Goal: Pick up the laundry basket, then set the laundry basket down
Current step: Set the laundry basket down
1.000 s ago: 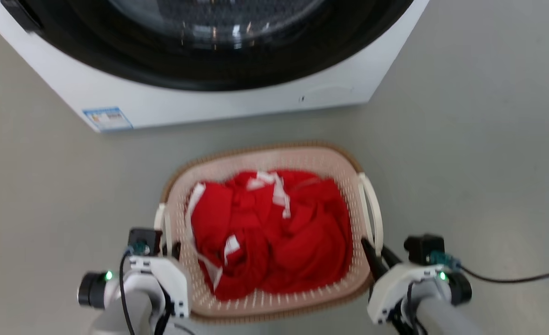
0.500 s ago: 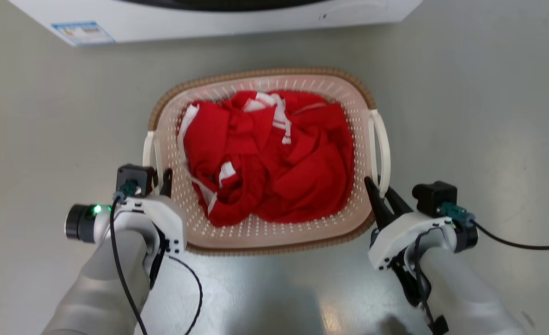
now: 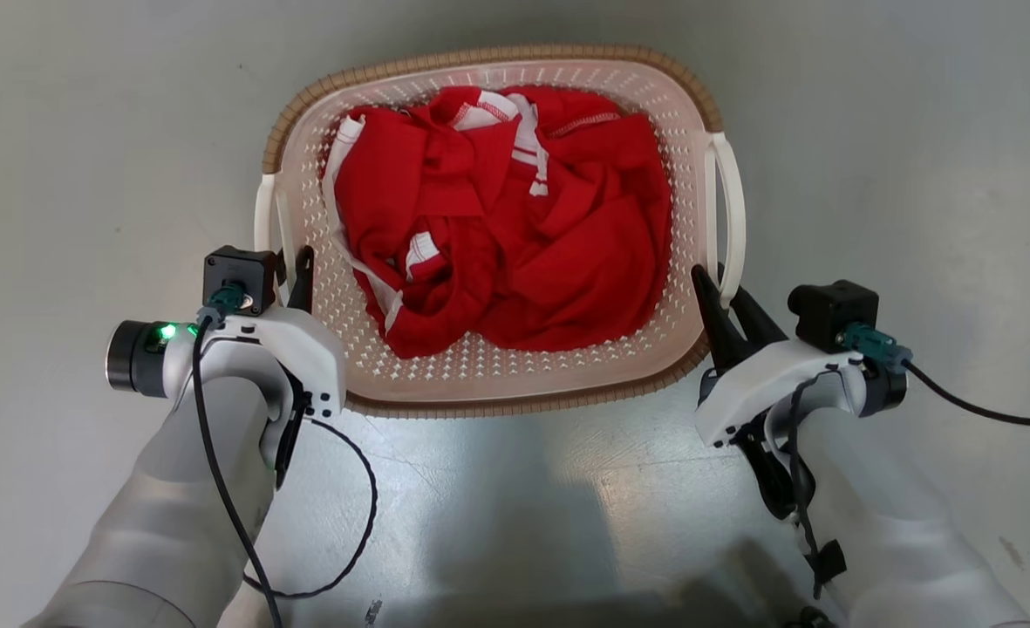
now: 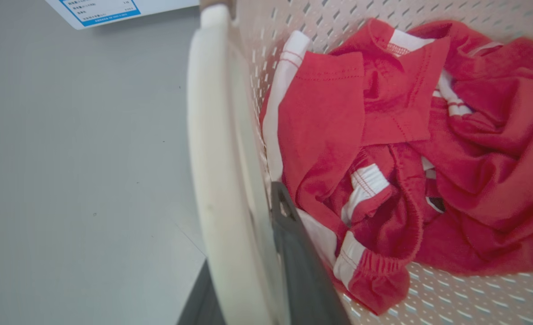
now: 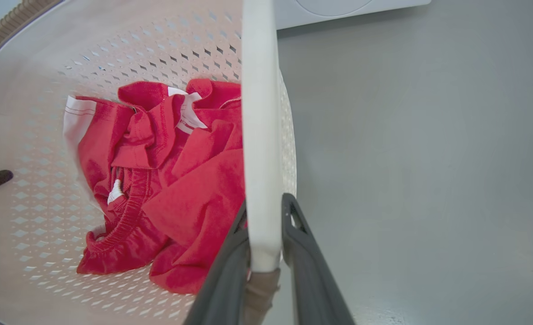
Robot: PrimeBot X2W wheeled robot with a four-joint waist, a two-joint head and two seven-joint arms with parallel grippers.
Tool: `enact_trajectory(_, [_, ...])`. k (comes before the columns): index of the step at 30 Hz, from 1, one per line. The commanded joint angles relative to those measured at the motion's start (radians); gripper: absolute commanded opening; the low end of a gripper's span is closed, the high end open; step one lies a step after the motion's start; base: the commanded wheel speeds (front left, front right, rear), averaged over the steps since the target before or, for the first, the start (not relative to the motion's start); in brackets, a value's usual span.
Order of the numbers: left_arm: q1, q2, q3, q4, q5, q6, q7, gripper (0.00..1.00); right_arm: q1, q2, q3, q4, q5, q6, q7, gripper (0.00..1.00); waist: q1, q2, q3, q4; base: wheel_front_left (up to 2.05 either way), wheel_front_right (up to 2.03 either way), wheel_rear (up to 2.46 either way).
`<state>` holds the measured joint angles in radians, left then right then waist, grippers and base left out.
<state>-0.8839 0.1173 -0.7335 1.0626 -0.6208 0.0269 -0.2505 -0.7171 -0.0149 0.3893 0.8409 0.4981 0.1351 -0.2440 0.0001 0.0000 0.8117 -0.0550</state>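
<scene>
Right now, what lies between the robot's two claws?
The laundry basket, holding red clothes, lies between the left claw and the right claw, as the head view shows.

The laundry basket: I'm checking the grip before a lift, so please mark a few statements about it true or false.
1. The laundry basket is empty. False: red clothing lies in it.
2. The right claw has a finger on each side of the right handle. True.
3. The left claw hangs away from the basket. False: it straddles the left handle.
4. The rim is brown. True.
</scene>
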Motion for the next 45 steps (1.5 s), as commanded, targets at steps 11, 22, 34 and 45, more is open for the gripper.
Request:
enact_trajectory(11, [-0.031, 0.081, 0.017, 0.027, 0.031, 0.021, -0.011, 0.00, 0.015, -0.035, -0.008, -0.016, 0.004, -0.004, -0.018, 0.00, -0.0001, 0.0000, 0.041, 0.001, 0.00, 0.00, 0.00])
enact_trajectory(22, [-0.063, 0.076, 0.011, 0.026, 0.043, 0.024, -0.011, 0.00, 0.009, -0.035, -0.002, -0.028, 0.021, -0.004, -0.018, 0.00, -0.0001, 0.0000, 0.083, 0.003, 0.00, 0.00, 0.00])
enact_trajectory(34, [-0.073, 0.073, 0.014, 0.016, 0.046, 0.024, -0.011, 0.00, -0.005, -0.035, -0.011, -0.037, 0.023, -0.004, -0.018, 0.00, -0.0001, 0.0000, 0.122, 0.012, 0.00, 0.00, 0.00])
enact_trajectory(45, [-0.077, 0.071, 0.018, 0.009, 0.049, 0.023, -0.011, 0.00, -0.006, -0.035, -0.019, -0.039, 0.018, -0.004, -0.018, 0.09, -0.0001, 0.0000, 0.136, 0.010, 0.00, 0.00, 0.00])
